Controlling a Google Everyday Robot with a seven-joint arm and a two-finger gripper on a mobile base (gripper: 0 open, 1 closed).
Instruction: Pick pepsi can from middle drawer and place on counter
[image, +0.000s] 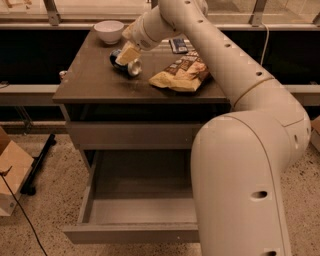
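The pepsi can (126, 64) is lying on its side on the back middle of the counter (95, 82), its silver end facing front right. My gripper (128, 54) reaches down from the right at the end of the long cream arm and is open just above the can. The middle drawer (131, 233) is pulled out wide below the counter and its grey inside is bare.
A white bowl (109, 30) stands at the counter's back left. A crumpled chip bag (182, 73) lies right of the can, with a flat dark-blue packet (178, 45) behind it. A closed drawer front (135, 135) sits above the open one. A cardboard box (12, 172) stands on the floor at left.
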